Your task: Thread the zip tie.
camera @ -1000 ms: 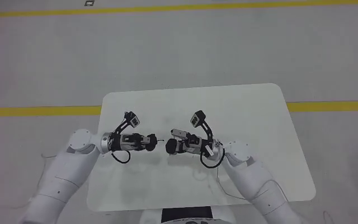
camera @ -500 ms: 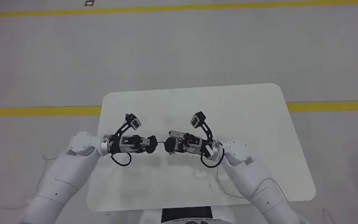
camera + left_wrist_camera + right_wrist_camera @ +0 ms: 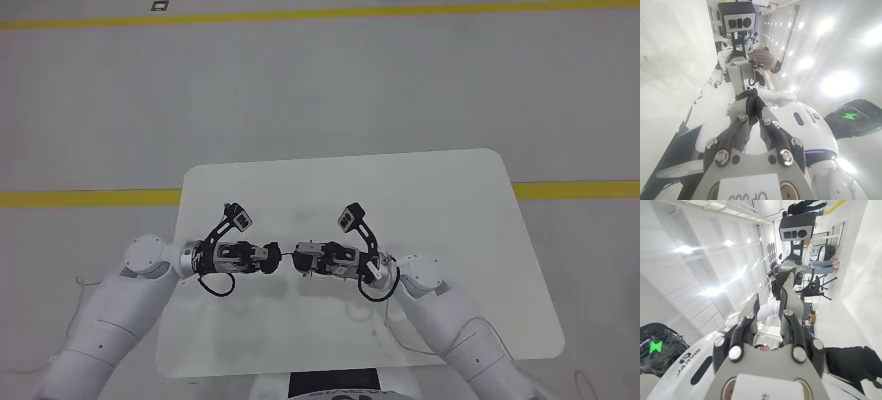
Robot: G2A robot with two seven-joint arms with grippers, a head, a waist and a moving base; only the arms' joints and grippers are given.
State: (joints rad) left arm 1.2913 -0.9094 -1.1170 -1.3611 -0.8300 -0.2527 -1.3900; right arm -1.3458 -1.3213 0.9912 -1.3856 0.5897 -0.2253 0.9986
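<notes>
Since both grippers sit nose to nose above the middle of the table (image 3: 450,200), this reads as a handover: the right gripper closing on the tie, the left still holding it. The left gripper (image 3: 271,257) is clamped tight on a thin dark strand, apparently the zip tie (image 3: 285,256), which bridges the short gap toward the right gripper (image 3: 299,258). On the right, the fingers (image 3: 782,302) stand partly apart with daylight between the pads and nothing visibly pinched. The tie is too thin there to rule out contact. Next move calls for the right closing on the tie where it is, then the left opening to let go.
</notes>
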